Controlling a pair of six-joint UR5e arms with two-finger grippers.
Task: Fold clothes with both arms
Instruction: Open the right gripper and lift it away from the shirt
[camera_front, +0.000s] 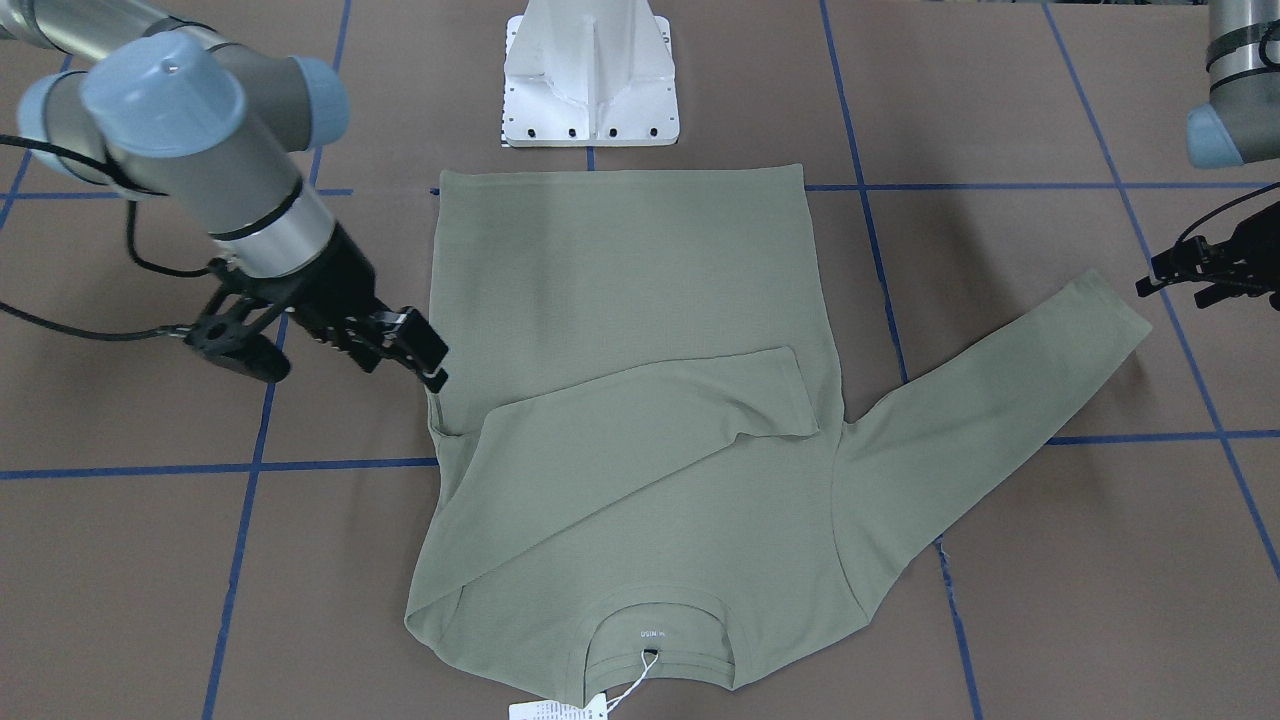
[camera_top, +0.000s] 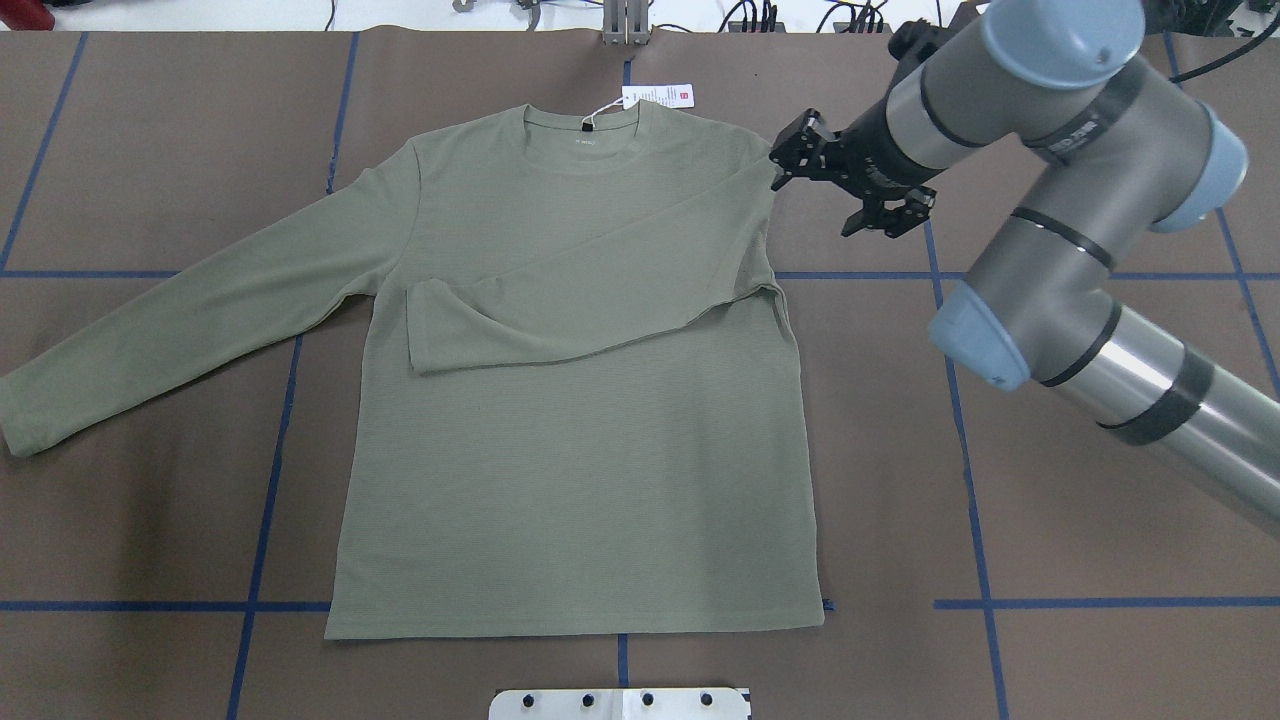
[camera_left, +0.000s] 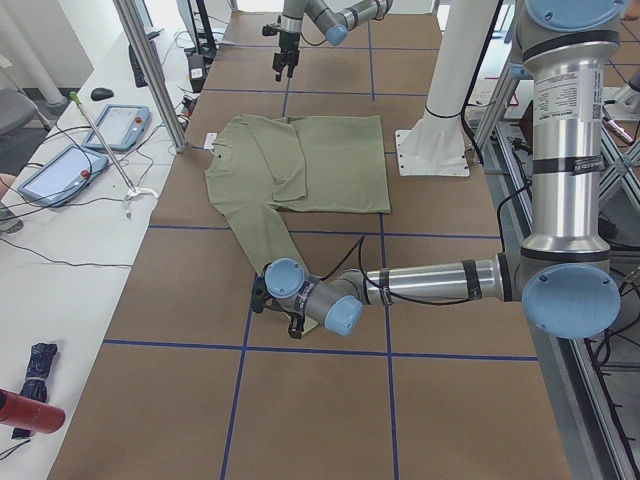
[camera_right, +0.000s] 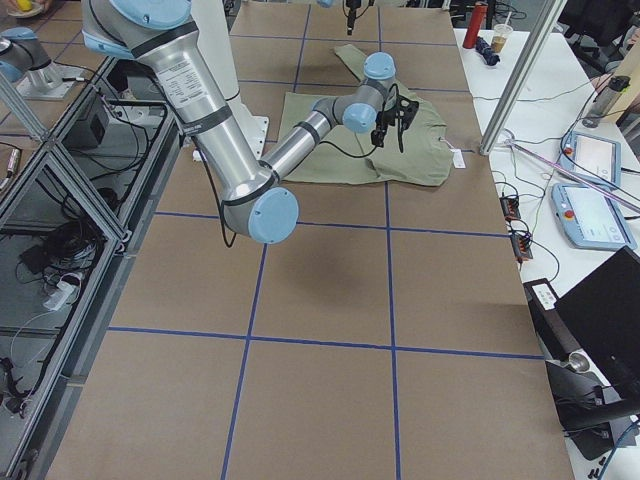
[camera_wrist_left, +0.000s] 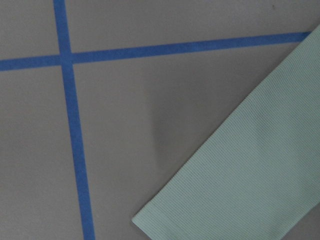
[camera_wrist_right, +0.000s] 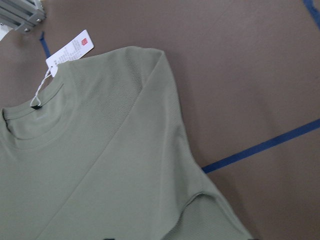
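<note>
Now the shirt (camera_top: 580, 450) lies flat on the table (camera_top: 1050, 620), its folded sleeve (camera_top: 600, 300) across the chest and its free sleeve (camera_top: 200, 300) stretched out to the side. The right gripper (camera_top: 785, 155) hangs just off the shoulder, jaws apart and empty. The left gripper (camera_front: 1165, 275) hovers near the cuff (camera_wrist_left: 200, 210); its jaws stand wide open. That cuff wants a low pinch, then a smooth carry across the chest.
</note>
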